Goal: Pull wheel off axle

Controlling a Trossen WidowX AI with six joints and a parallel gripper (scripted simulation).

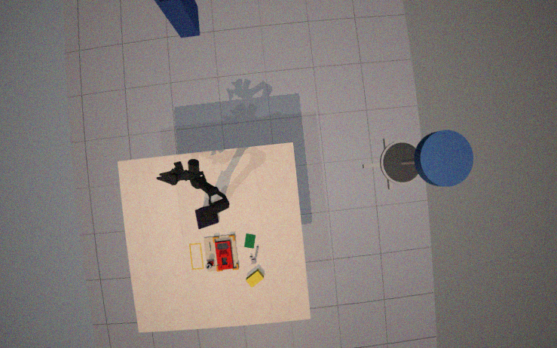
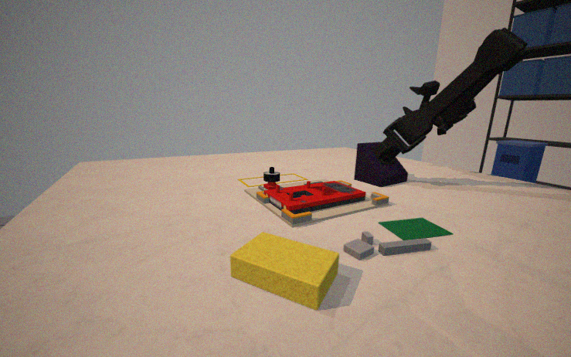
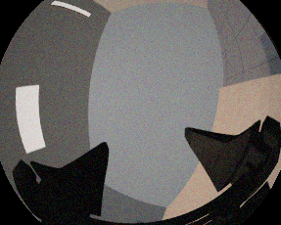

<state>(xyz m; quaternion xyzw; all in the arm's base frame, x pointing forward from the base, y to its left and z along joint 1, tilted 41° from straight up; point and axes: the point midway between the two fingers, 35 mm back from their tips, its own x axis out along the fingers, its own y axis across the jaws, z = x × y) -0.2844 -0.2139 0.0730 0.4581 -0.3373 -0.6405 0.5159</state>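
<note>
The wheel [image 1: 209, 264] [image 2: 271, 176], black with a pale top, sits on the upright axle, whose black tip [image 2: 271, 169] stands out above it. It is at the corner of the board nearest the marked area. The marked area, a thin yellow outline [image 1: 191, 256] [image 2: 301, 176], lies on the table beside the board; nothing shows inside it in the top view. My gripper [image 1: 157, 176] [image 2: 408, 98] [image 3: 147, 140] is open and empty, raised well away from the wheel, behind the arm's base. The wrist view shows wall and table edge between the fingers, not the wheel.
A red part [image 1: 230, 254] [image 2: 323, 195] lies on the pale board, held by orange-topped corner brackets [image 2: 297, 215]. On its other side are a green sheet [image 1: 249, 240] [image 2: 416, 228], grey pieces [image 2: 405, 246] [image 2: 358, 248] and a yellow block [image 1: 255, 279] [image 2: 283, 261].
</note>
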